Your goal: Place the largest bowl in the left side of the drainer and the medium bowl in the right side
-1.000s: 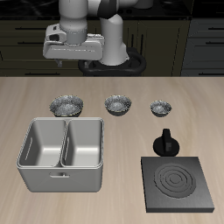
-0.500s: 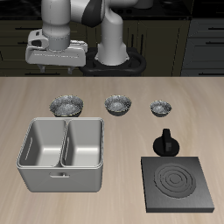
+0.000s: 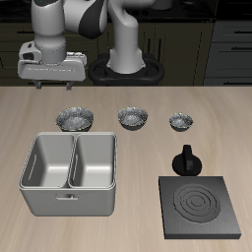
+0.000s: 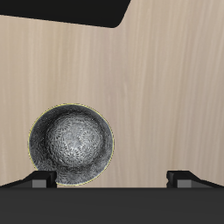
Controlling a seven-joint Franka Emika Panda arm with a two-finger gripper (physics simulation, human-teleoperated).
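Three shiny grey speckled bowls stand in a row across the table's middle. The largest bowl (image 3: 74,118) stands just behind the drainer (image 3: 33,196), the medium bowl (image 3: 132,117) is beside it, and the smallest bowl (image 3: 180,122) is at the row's other end. The drainer is a light grey tub with two empty compartments, near the table's front edge. My gripper (image 3: 56,84) hangs open and empty, high above the table and a little behind the largest bowl. In the wrist view that bowl (image 4: 72,146) lies beneath my gripper (image 4: 112,179), off to one side, with both fingertips (image 4: 39,179) spread wide.
A black square stove plate (image 3: 200,207) lies at the front edge beside the drainer. The stove's black control knob stands just behind it. The robot's dark base (image 3: 128,69) is at the table's back.
My arm has swung sideways along the back of the table, from near the base to above the largest bowl. The gripper stays open. Nothing on the table has moved.
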